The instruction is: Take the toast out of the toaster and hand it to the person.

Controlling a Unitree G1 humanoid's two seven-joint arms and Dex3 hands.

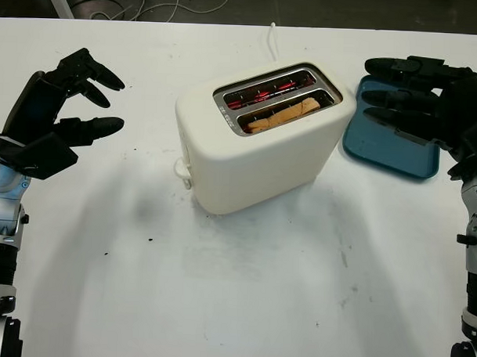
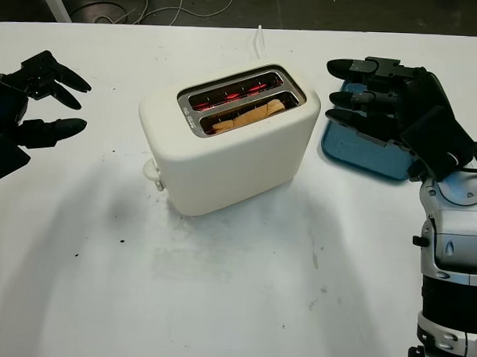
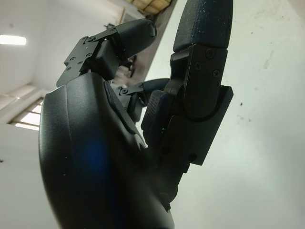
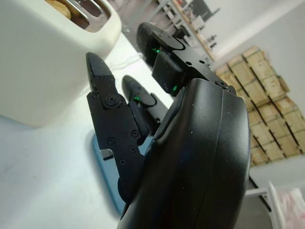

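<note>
Here my left hand [image 1: 64,114] hangs open, holding nothing, well to the toaster's [image 1: 259,144] left. The toast [image 1: 284,115] sits in its nearer slot, between my hands. My right hand [image 2: 390,101], open too, hovers over the blue tray [image 1: 388,148] just beyond.

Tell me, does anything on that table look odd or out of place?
The toaster sits askew, and the far slot glows red with nothing in it while the toast sits low in the near one. Dark specks dot the table. The left hand and right hand are open either side.
</note>
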